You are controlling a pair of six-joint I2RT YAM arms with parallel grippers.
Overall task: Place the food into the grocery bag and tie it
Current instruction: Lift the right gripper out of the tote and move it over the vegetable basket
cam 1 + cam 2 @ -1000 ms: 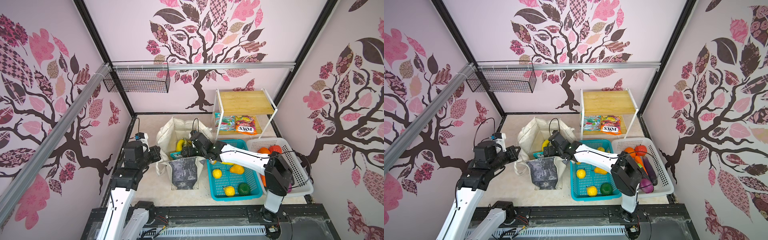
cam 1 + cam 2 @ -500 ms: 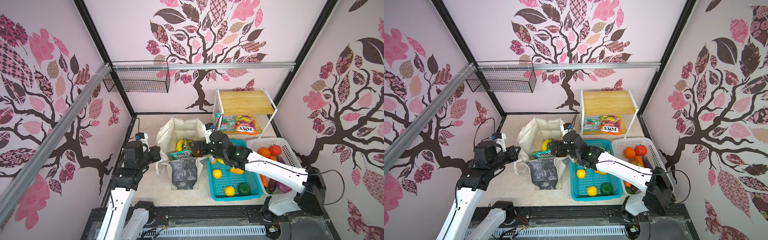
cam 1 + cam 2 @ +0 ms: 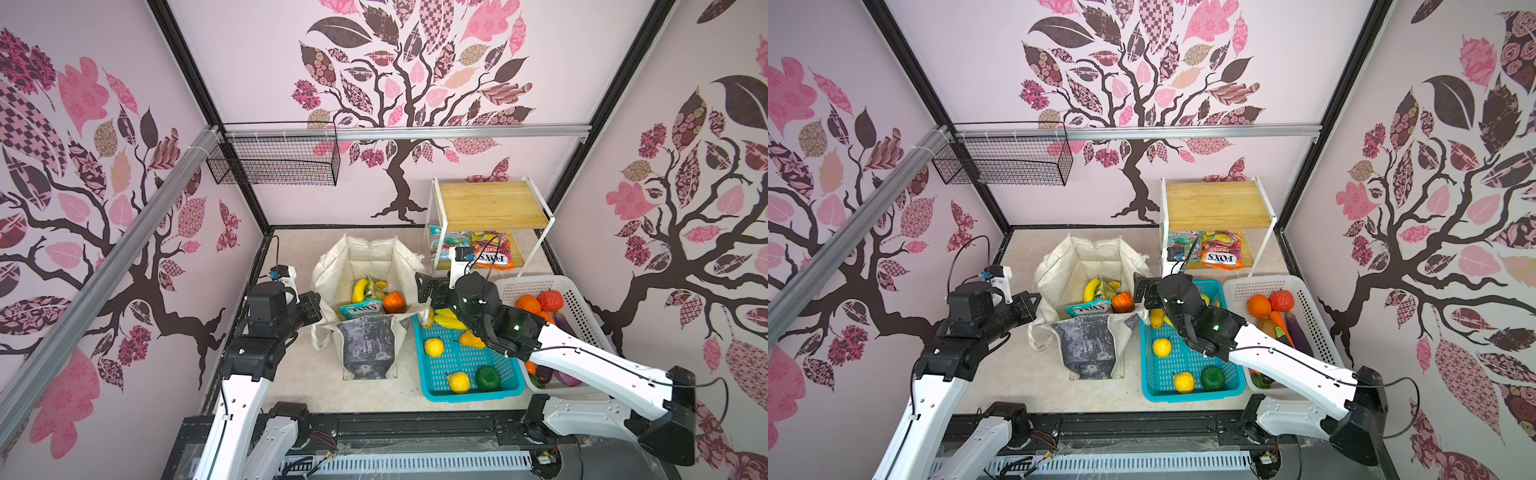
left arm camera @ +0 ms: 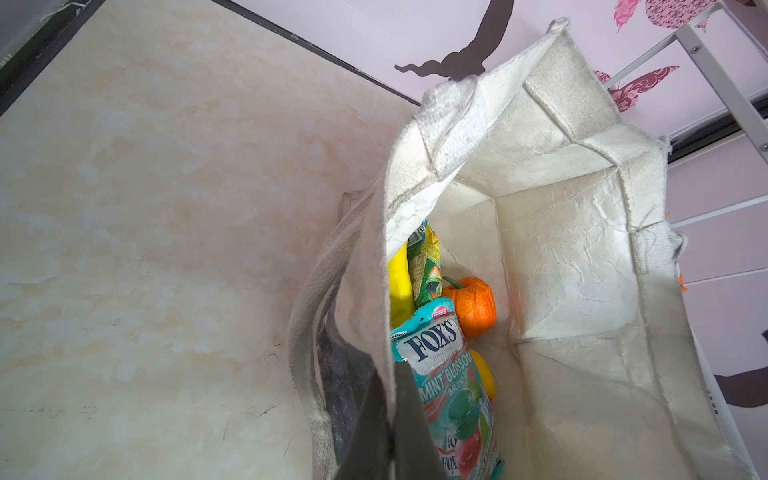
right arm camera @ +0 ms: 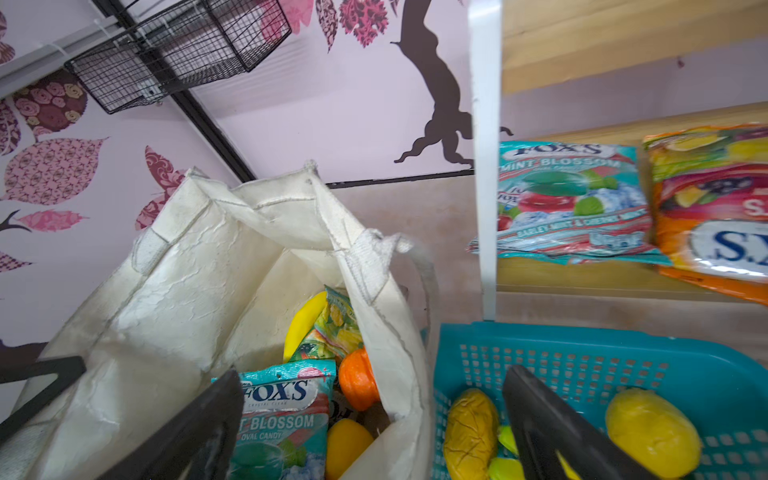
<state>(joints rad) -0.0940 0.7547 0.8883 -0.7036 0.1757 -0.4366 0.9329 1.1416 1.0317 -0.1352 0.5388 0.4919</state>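
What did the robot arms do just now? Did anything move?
The right gripper pulled back out of the bag toward the teal basket. Its fingers are open and empty, as they were before. The left gripper stayed shut on the bag's rim. The bag and the basket stayed put.

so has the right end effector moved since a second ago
Yes. In a top view, the right end effector has pulled back rightward from over the mouth of the grocery bag. It is now open at the bag's right rim, next to the teal basket.
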